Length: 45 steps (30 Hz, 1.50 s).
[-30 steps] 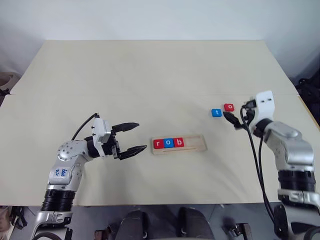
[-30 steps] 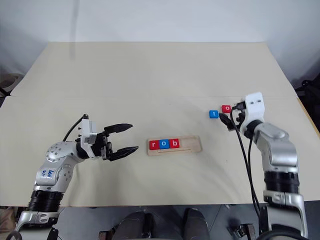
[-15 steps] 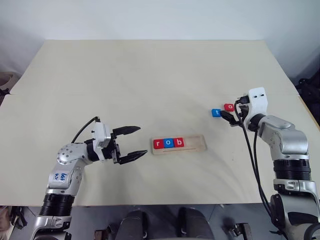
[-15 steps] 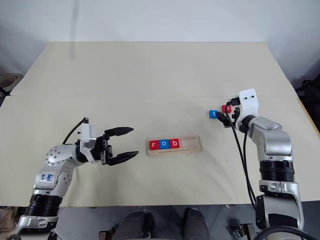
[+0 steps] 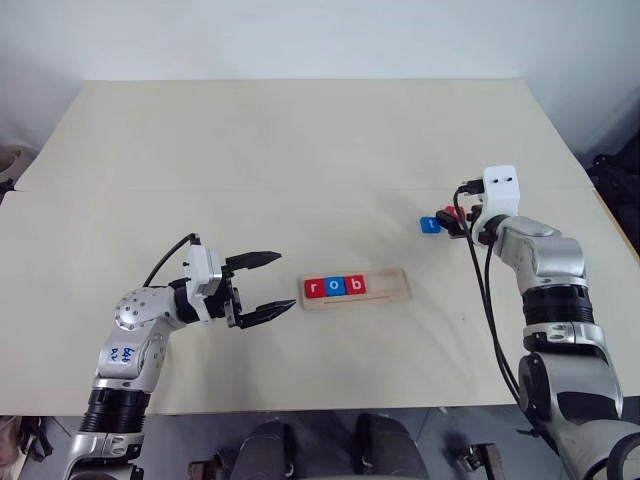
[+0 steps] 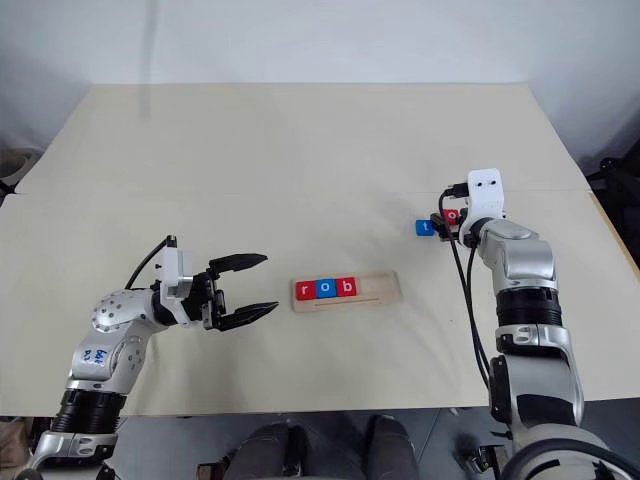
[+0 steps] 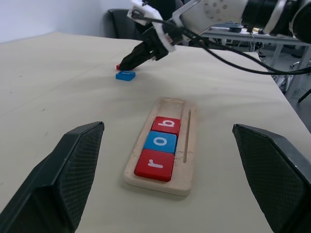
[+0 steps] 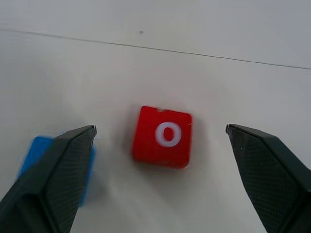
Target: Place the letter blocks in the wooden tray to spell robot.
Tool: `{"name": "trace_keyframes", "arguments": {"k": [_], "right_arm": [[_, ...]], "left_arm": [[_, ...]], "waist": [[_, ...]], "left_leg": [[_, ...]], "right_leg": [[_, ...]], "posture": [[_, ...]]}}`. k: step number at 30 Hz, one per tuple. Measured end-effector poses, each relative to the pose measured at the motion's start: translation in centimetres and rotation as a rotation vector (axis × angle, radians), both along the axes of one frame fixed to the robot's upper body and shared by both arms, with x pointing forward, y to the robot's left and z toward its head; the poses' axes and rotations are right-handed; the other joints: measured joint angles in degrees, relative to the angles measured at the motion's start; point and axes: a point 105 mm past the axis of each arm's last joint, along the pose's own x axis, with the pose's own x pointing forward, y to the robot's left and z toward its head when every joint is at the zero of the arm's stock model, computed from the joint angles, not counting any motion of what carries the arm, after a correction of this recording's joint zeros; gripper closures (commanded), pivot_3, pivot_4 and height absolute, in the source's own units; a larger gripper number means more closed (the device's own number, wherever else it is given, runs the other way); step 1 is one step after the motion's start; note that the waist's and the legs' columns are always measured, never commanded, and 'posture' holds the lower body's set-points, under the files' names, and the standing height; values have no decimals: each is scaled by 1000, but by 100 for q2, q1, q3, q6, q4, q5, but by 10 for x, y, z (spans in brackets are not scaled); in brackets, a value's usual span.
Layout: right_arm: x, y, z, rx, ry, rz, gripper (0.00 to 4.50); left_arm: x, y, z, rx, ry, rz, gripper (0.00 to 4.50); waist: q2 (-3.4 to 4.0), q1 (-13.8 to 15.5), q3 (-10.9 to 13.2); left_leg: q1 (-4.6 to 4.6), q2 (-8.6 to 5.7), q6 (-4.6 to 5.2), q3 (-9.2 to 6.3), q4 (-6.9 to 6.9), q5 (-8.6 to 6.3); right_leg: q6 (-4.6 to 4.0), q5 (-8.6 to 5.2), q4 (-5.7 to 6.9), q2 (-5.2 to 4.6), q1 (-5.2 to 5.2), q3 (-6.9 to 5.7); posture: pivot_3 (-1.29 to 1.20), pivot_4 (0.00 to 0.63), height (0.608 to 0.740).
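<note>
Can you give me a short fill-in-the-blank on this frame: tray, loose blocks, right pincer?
1. The wooden tray holds ____ letter blocks.
2. The tray's middle block is coloured ____.
3. The open right pincer has the red block bearing the letter ____ between its fingers.
4. Beside that block lies a ____ block.

Missing words: three; blue; o; blue

My two head eyes look forward and down from above, sharing the whole table [image 5: 300,140] and both arms. My left wrist camera sits low and level, looking along the wooden tray [image 7: 184,145] toward the far red o block [image 8: 163,137]. My right wrist camera hangs close over that block.
</note>
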Motion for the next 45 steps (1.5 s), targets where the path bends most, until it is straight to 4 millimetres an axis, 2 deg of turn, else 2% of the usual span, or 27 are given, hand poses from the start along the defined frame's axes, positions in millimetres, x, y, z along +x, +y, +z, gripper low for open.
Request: {"name": "trace_keyframes", "arguments": {"k": [2, 5, 12, 18, 24, 27, 30, 32, 38, 45], "right_arm": [[2, -4, -3, -8, 14, -31, 20], [5, -1, -5, 10, 22, -40, 616], [7, 6, -6, 25, 22, -19, 2939], [0, 7, -1, 26, 22, -4, 2939], [-34, 1, 16, 22, 6, 5, 2939], [-61, 7, 5, 40, 47, 4, 2939], [-94, 34, -27, 90, 142, 57, 2939], [-109, 45, -31, 115, 147, 52, 2939], [-126, 52, -35, 140, 163, 17, 2939], [-128, 59, -33, 149, 170, 53, 686]], "left_arm": [[0, 0, 0, -1, 0, 0, 0], [0, 0, 0, -2, -1, 1, 0], [1, -1, 0, -6, -1, 5, 0], [1, -2, 0, -13, -2, 3, 0], [0, -3, 0, -11, -2, -15, 0], [0, -4, 1, -9, -2, -33, 0], [2, -4, -1, -8, 9, -45, 0], [3, -5, -1, -7, 10, -52, 0], [2, -7, -1, -1, 10, -76, 0], [6, -7, 0, -1, 13, -76, 0]], "waist": [[0, -26, 0], [0, -57, 0], [1, -42, 0], [1, -43, 0], [1, -25, 0], [1, -22, -1], [1, -21, -1], [-1, -24, -3], [-2, -29, -4], [-2, -27, -4]], "left_leg": [[-2, 0, 0, 0, 0, 0], [0, 2, 0, -1, -2, 0], [0, 2, -1, -2, -1, 1], [-3, 4, -1, -7, -2, 1], [-5, 4, -1, -13, -2, 0], [-4, 4, -1, -12, -2, 0], [-4, 2, -1, -12, -4, 0], [-3, 0, -1, -10, -4, 0], [-3, 0, -2, -11, -5, 0], [-3, -2, -2, -11, -5, -1]], "right_leg": [[0, 0, -1, 0, 0, -1], [0, 0, -1, 1, 0, -1], [0, 0, 0, 0, 1, 1], [0, 0, -1, 0, -3, 1], [0, 0, -2, 0, -3, -1], [0, 0, -2, 0, -3, 0], [0, 0, -2, 1, -4, 1], [0, 0, -2, 0, -5, 6], [-1, 0, -3, 1, -5, 5], [0, 0, -4, 1, -5, 4]], "posture": [[0, 150, 740], [0, 150, 740], [0, 150, 740], [0, 150, 740], [0, 150, 740], [0, 150, 740], [0, 150, 740], [0, 150, 740], [0, 150, 740], [0, 150, 740]]}}
